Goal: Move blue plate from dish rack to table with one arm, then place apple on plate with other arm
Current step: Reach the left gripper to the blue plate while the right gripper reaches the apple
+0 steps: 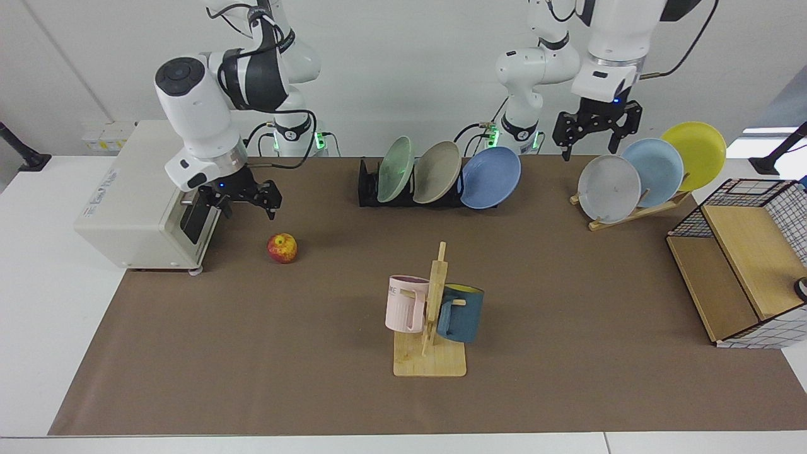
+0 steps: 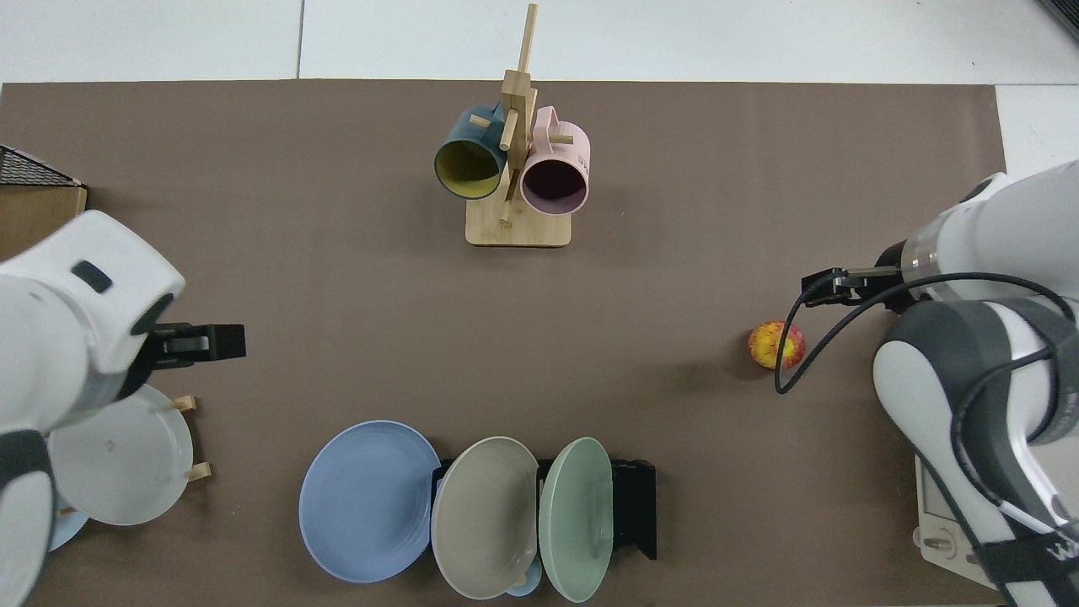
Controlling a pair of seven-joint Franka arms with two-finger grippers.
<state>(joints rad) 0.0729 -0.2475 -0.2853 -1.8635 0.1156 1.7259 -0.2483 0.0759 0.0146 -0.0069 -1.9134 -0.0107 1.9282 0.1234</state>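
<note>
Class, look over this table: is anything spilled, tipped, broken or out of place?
Nothing stands out. The blue plate leans in the dish rack beside two other plates, the apple sits alone on the mat, and both mugs hang on their stand. The left claw and right claw hang open, holding nothing.
</note>
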